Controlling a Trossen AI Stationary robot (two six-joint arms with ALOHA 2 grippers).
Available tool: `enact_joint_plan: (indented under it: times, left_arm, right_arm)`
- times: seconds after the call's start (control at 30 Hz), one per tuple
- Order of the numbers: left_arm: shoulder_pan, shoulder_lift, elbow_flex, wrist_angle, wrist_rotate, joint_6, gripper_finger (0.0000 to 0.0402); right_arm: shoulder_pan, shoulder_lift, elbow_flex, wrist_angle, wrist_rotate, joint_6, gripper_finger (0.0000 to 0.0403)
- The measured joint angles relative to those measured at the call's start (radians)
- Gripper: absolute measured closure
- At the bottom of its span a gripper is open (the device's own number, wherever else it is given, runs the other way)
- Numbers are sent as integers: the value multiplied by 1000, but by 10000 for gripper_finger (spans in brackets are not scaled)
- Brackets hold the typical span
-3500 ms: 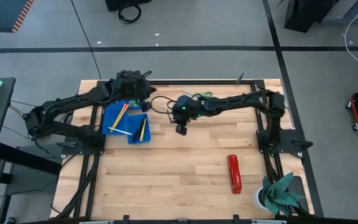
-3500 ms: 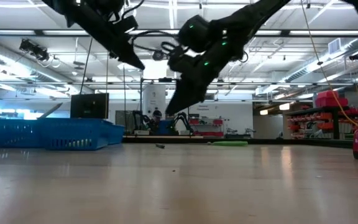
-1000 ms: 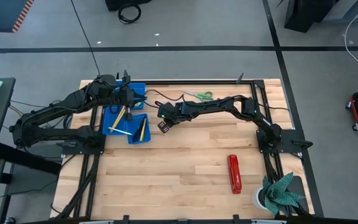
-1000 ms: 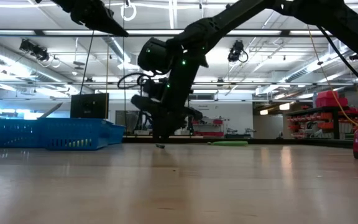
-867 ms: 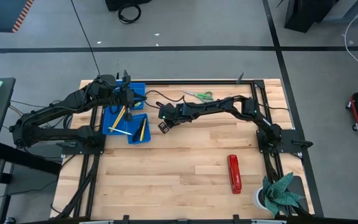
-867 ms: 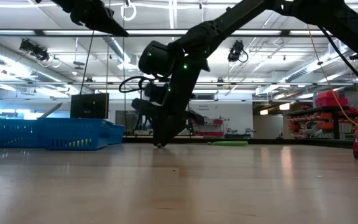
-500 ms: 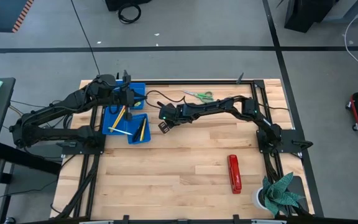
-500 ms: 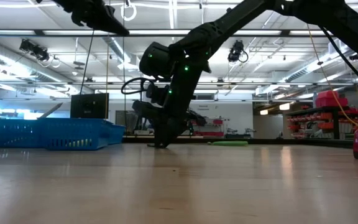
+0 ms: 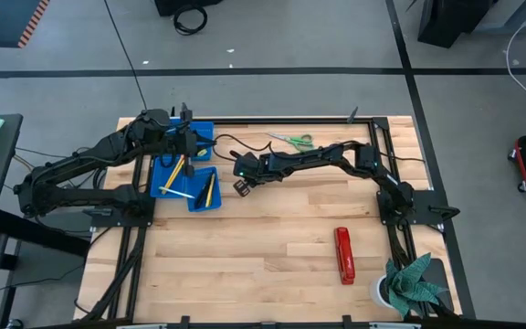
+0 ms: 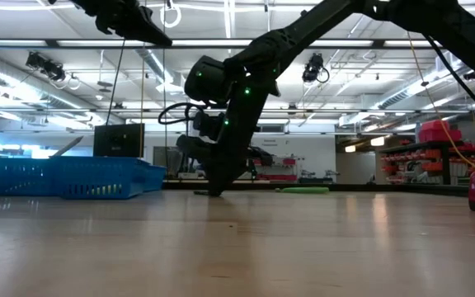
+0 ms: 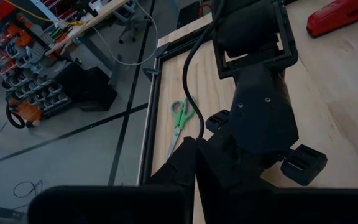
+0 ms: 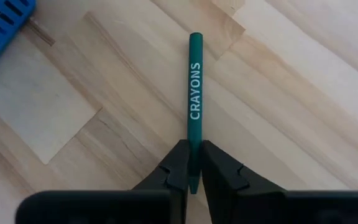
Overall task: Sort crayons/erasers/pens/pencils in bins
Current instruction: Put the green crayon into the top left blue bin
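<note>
Right gripper (image 12: 193,167) down at the pale wooden butcher-block counter (image 9: 272,247), jaws pinched on one end of a green crayon stick lettered CRAYONS (image 12: 194,99); rest of stick lying flat ahead of jaws; blue plastic bins (image 9: 190,179) just beside, holding yellow and orange pencils. Left gripper (image 9: 186,146) above bins, jaws closed, empty as far as seen. Risk: grip at the very end, so stick may pivot or slip on lifting. Workshop room behind, shelving, ceiling lights.
</note>
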Motion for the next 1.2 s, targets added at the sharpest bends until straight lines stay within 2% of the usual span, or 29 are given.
enact_joint_plan:
  times: [0.37, 0.57, 0.77, 0.93, 1.07, 1.2]
  left_arm:
    - [0, 0, 0, 31, 0, -4, 388]
    - [0, 0, 0, 36, 0, -54, 383]
    - [0, 0, 0, 27, -24, -56, 380]
    - [5, 0, 0, -2, -111, -56, 389]
    - [30, 0, 0, -42, -112, -41, 387]
    - [110, 0, 0, -36, -113, -31, 377]
  right_arm:
    - [2, 4, 18, -5, -6, -84, 365]
    - [19, 5, 79, -14, -7, -154, 365]
    - [34, 4, 170, -124, -3, -197, 366]
    - [57, 2, 248, -247, 58, -206, 366]
    - [78, 2, 300, -308, 115, -242, 366]
    - [92, 2, 346, -297, 143, -320, 366]
